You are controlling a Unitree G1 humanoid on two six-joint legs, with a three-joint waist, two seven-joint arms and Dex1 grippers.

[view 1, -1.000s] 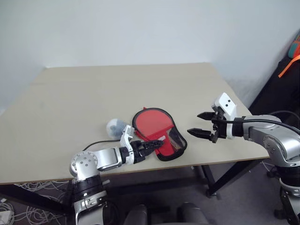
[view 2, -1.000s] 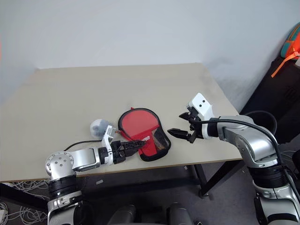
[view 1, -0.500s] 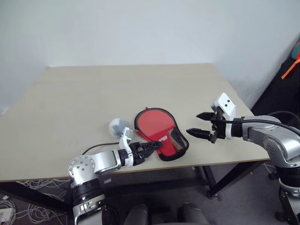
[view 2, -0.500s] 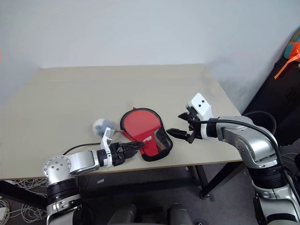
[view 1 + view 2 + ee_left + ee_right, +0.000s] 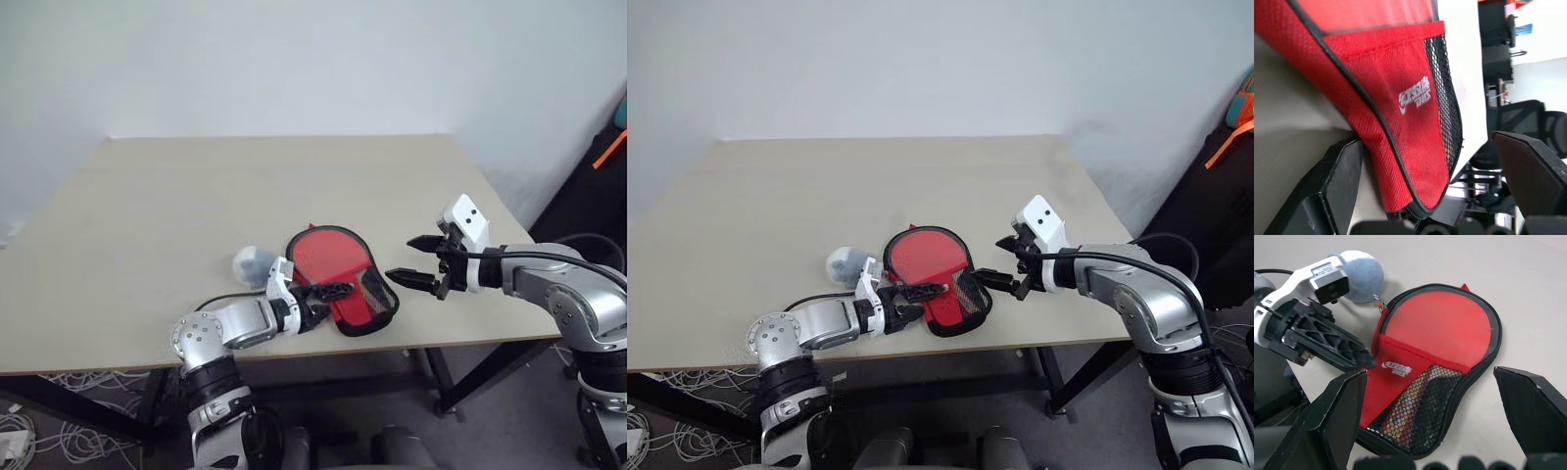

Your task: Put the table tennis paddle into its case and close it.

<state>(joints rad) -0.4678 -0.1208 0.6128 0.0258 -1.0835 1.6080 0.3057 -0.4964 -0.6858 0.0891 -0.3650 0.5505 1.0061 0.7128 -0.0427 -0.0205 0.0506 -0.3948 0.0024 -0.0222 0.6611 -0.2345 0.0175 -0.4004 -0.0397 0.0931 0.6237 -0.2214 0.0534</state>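
Over the case [image 5: 343, 277], left tool [image 5: 328, 296] low, right tool [image 5: 419, 261] raised, both spread

One red case [image 5: 1436, 362], one bluish ball [image 5: 1359, 275], one table [image 5: 196, 196] (two robot arms over it).

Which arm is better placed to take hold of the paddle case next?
Left. The left gripper is open right at the case, its red pocket between the jaws. The right gripper hangs open beside it, off the table.
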